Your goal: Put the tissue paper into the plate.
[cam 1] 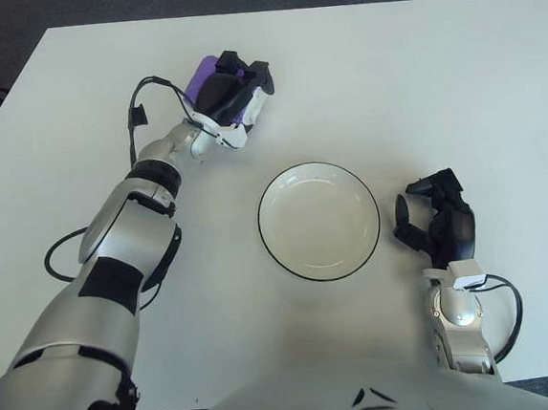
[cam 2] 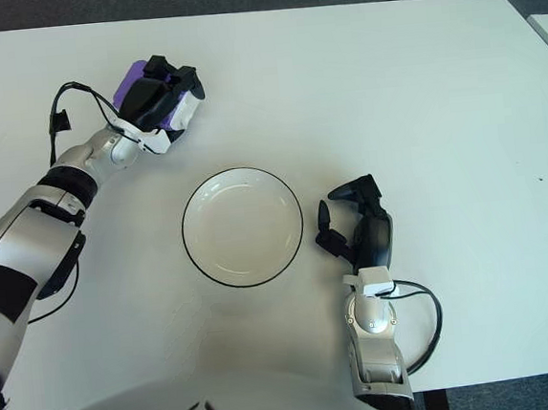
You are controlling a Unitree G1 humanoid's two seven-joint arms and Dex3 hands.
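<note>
The tissue paper is a purple and white pack (cam 1: 207, 75) at the back left of the white table, up and left of the plate. My left hand (cam 1: 234, 93) reaches over it, and its black fingers (cam 1: 261, 74) curl around the pack and hide most of it. I cannot tell whether the pack is lifted off the table. The plate (cam 1: 320, 221) is white with a dark rim, empty, at the table's middle front. My right hand (cam 1: 438, 219) shows just right of the plate, fingers relaxed, holding nothing.
The white table (cam 1: 436, 76) stretches wide to the back and right. A black cable (cam 1: 144, 87) runs along my left forearm, and another loops beside my right wrist (cam 1: 510, 319). Dark floor lies beyond the table's far edge.
</note>
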